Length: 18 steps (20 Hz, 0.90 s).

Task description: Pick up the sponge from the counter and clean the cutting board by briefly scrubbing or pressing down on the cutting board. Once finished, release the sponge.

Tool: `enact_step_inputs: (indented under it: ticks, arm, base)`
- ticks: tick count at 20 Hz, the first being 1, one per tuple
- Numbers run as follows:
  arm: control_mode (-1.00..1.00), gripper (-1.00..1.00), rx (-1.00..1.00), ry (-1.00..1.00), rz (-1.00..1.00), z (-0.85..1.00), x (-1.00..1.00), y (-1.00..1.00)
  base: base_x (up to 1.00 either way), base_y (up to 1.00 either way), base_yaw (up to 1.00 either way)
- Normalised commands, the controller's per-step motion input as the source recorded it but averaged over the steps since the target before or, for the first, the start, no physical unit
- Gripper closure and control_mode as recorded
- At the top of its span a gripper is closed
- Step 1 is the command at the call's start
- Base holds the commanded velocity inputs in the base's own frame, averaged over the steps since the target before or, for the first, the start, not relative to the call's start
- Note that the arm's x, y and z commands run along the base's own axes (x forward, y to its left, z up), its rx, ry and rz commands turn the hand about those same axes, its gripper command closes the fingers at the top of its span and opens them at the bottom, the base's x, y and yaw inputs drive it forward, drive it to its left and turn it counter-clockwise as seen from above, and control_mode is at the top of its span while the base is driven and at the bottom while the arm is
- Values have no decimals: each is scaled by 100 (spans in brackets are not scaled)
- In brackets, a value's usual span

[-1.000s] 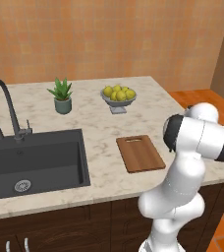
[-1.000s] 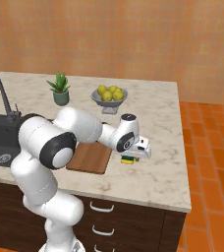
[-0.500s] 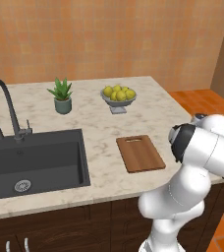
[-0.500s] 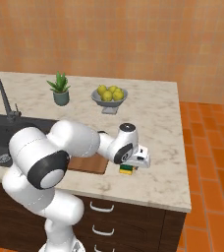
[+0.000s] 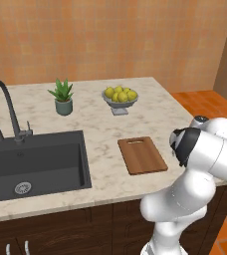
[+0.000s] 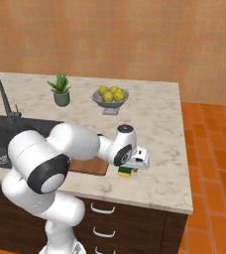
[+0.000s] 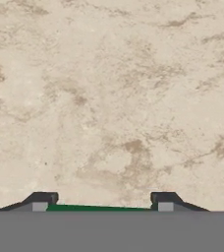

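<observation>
A beige marbled counter [image 6: 159, 124] in a kitchen. The gripper [image 6: 127, 168] is lowered over the sponge [image 6: 125, 172], fingers spread either side, not visibly squeezing, probably to release it beside the cutting board [image 5: 142, 155].

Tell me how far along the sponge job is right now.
Done: the gripper is down over the sponge on the counter, a finger at each end. In hand: letting go of it. Left: only moving the gripper away.
</observation>
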Motion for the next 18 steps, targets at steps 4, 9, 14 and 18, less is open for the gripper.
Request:
enact_step_inputs:
  ticks: [4, 9, 14, 18]
  arm:
    - [-100, -100, -5, 10, 0, 3, 0, 0]
    - [-100, -100, -1, 4, 0, 42, -13, 0]
    - [-100, -100, 0, 0, 0, 99, -52, 6]
    - [-100, -100, 0, 2, 0, 100, -74, 23]
  base:
    - [0, 0, 0]
    - [0, 0, 0]
    - [0, 0, 0]
    - [0, 0, 0]
